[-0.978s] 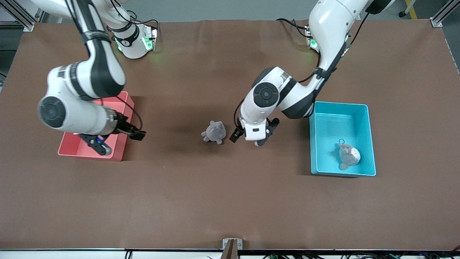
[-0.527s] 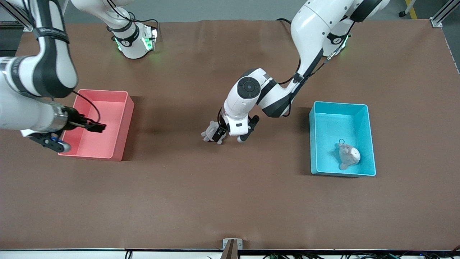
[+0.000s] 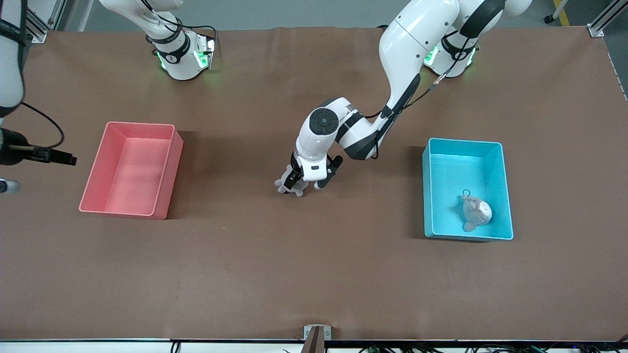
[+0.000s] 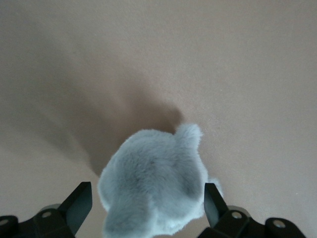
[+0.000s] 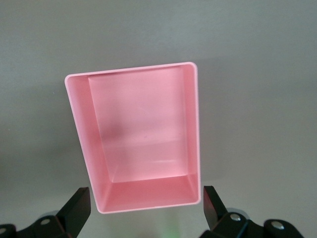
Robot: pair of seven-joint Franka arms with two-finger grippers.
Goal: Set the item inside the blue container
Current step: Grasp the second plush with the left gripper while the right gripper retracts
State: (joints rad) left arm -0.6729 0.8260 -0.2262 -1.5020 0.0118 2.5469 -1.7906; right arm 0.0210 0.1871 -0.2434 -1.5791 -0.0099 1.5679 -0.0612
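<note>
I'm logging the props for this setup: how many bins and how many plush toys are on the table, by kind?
Bins: 2, the blue container and the pink bin.
Grey plush toys: 2, one in the blue container, one on the table between the open fingers of the left end effector.
Total: 4.

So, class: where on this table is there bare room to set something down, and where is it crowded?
Bare: the wide strip of the table nearer the camera than both bins, and the inside of the pink bin. Crowded: mid-table, where the left gripper straddles the grey plush toy with open jaws, and the blue container, which holds another plush.
</note>
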